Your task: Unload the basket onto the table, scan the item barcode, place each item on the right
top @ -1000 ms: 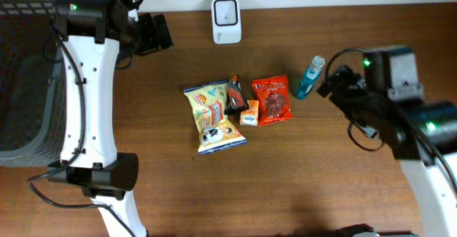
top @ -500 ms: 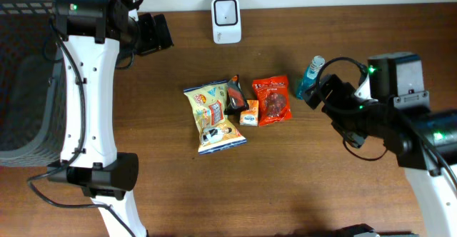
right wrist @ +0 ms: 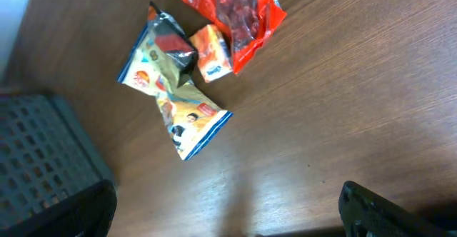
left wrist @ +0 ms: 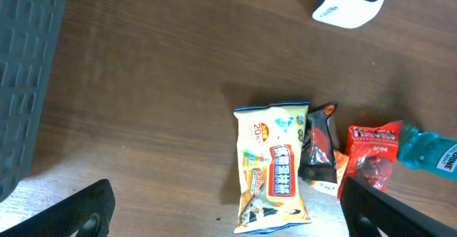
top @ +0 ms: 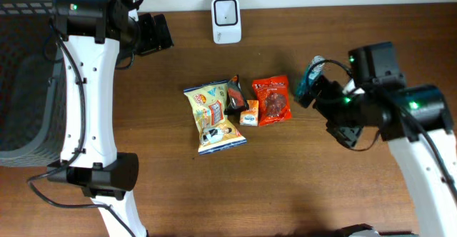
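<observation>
Five items are lying mid-desk [top: 178, 180]: one yellow bag [top: 207, 103], one dark packet [top: 235, 94], one orange box [top: 249, 113], one red pouch [top: 273, 100] and one blue bottle [top: 308, 76]. One white scanner [top: 226, 19] is standing at the far edge, with one basket [top: 21, 87] sitting left. The left end effector [left wrist: 227, 187] is gaping wide, gripping nothing. The right end effector [right wrist: 227, 190], equally wide and empty, is hovering by the bottle.

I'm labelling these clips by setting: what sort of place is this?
Likely a mock shop checkout: a white barcode scanner, snack packets on a wooden table, and a dark basket at the side.
</observation>
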Robot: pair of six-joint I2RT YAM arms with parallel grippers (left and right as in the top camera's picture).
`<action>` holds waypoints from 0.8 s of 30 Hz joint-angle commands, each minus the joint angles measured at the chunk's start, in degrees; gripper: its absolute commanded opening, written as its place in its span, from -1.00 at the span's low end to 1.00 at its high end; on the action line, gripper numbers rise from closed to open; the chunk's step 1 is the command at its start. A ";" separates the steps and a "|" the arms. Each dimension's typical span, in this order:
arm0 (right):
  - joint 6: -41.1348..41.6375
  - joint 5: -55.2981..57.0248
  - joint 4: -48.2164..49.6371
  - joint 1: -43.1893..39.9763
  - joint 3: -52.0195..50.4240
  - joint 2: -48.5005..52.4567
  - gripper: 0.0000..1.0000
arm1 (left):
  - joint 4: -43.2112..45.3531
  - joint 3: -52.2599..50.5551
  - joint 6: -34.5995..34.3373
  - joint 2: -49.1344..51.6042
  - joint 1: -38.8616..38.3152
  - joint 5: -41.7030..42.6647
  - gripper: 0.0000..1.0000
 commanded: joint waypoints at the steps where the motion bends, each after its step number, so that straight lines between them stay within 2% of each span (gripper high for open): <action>1: -0.15 -0.61 -0.13 0.37 0.87 -9.20 0.97 | -0.07 0.11 0.72 -1.40 0.35 0.24 0.98; 5: -0.13 1.14 0.35 0.35 0.87 -20.61 0.97 | -0.07 0.11 0.72 -1.40 0.35 0.22 0.98; 7: -0.13 1.11 1.38 0.35 0.87 -22.51 0.97 | -0.07 0.11 0.72 -1.40 0.35 0.24 0.98; 15: -0.13 1.11 3.13 0.35 0.87 -20.70 0.97 | -0.07 0.11 0.72 -1.40 0.35 0.22 0.99; 24: -0.15 -0.31 2.62 0.37 0.87 -11.65 0.97 | -0.07 0.11 0.72 -1.40 0.35 0.22 0.98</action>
